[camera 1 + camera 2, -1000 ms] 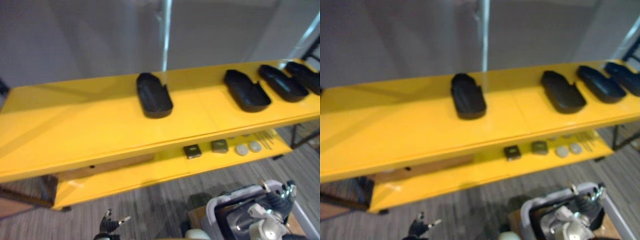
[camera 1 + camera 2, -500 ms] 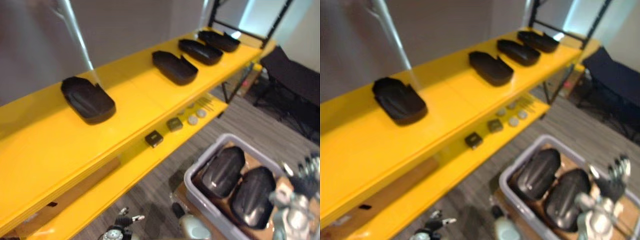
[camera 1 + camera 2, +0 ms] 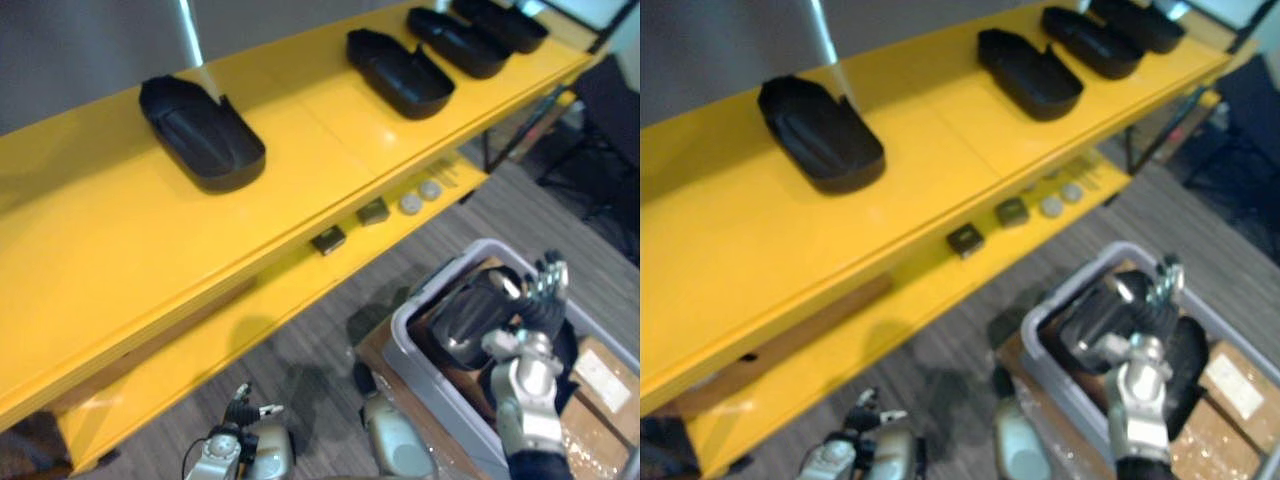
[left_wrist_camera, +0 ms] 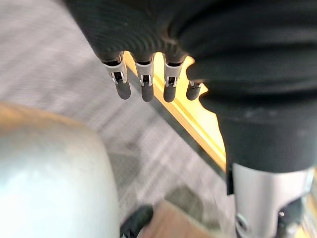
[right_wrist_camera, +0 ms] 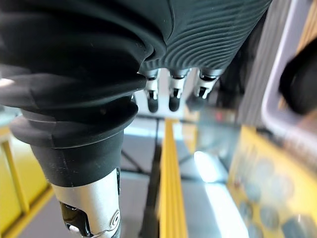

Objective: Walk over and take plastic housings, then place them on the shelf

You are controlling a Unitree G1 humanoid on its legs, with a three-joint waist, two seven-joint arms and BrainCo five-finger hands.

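Grey wall behind, striped grey carpet below

Nothing legible anywhere; the white label on the cardboard box is too small to read.

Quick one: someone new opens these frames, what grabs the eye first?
The long yellow shelf crossing the view stands out most, with black plastic housings lined up open side up along its top level. At lower right, a grey bin holds more dark housings, and the right hand is over it with fingers straight. The left hand hangs low near the floor, holding nothing.
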